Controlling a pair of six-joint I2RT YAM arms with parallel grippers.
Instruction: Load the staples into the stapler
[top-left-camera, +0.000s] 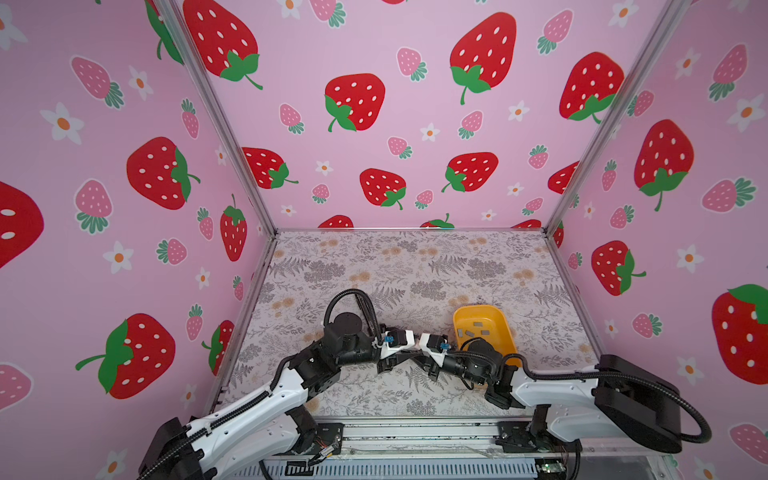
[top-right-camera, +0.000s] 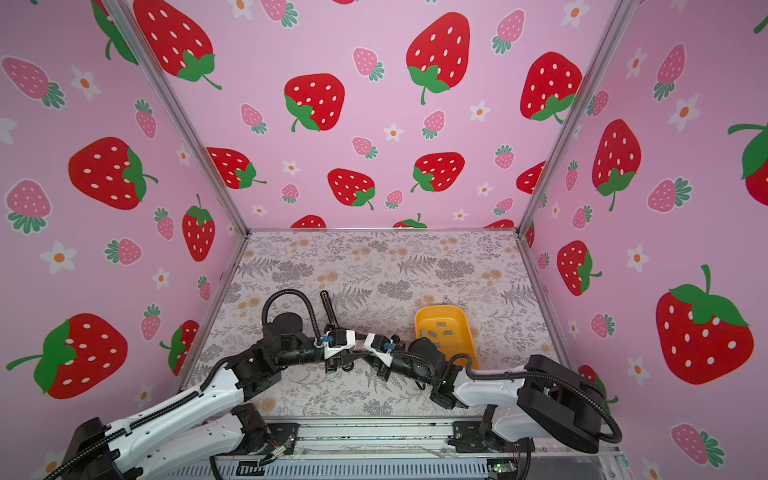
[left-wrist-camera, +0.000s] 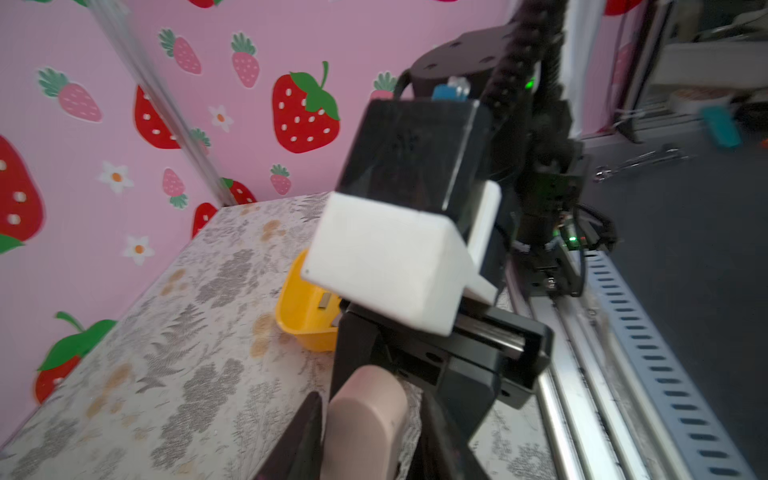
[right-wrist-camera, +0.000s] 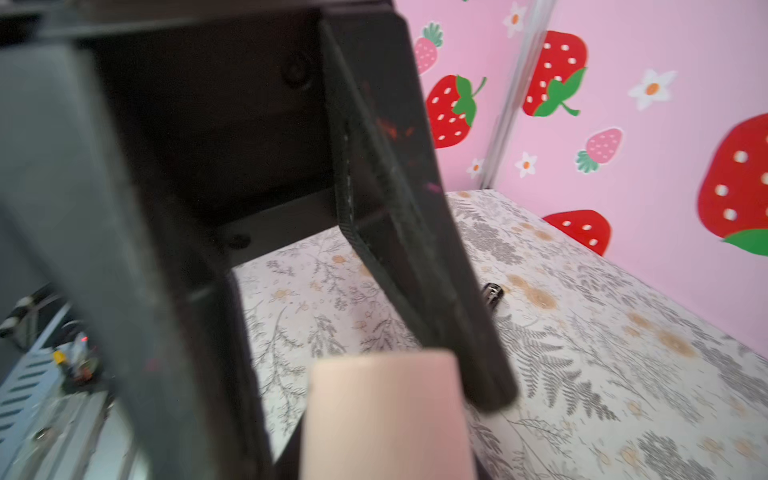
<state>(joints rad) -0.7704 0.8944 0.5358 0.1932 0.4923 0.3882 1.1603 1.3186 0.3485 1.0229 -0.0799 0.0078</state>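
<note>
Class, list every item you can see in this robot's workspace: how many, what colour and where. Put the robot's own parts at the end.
tray: one, yellow, on the right half of the table.
staples: at least four strips, grey, loose in the tray.
pink stapler: one, pale pink, between the two hands near mid-table.
black stapler: one, black, on the table beyond the left wrist.
table cover: one, grey and tan floral.
walls: three, pink with strawberries.
arms: two, white and black, reaching in from the near edge.
left hand, right hand: black fingers flanking the pink stapler; grip unclear.
</note>
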